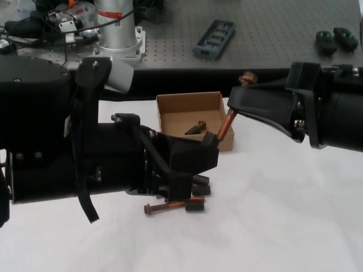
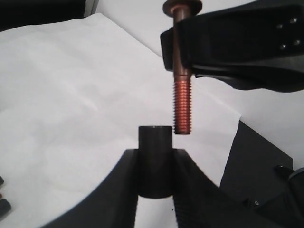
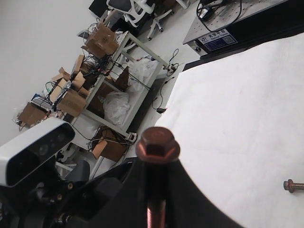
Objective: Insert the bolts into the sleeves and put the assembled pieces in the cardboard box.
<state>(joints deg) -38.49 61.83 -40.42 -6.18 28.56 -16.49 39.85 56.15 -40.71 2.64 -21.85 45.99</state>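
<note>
My left gripper (image 2: 155, 176) is shut on a black sleeve (image 2: 155, 160), which it holds upright above the white cloth. A copper bolt (image 2: 182, 100) hangs threads down in my right gripper (image 1: 229, 109), which is shut on its shank just below the head (image 3: 157, 144). The bolt's tip is level with the sleeve's top rim, just off to one side, outside the bore. Both meet right in front of the cardboard box (image 1: 170, 105), where one assembled piece (image 1: 195, 127) lies. A loose bolt (image 1: 169, 206) and a few loose sleeves (image 1: 198, 188) lie on the cloth under my left arm.
A white cloth (image 1: 272, 215) covers the bench, with free room to the right of the box. Behind it is a perforated metal table with a blue rack (image 1: 214, 37), two black parts (image 1: 336, 38) and a silver post base (image 1: 116, 31). Another loose bolt (image 3: 292, 185) lies on the cloth.
</note>
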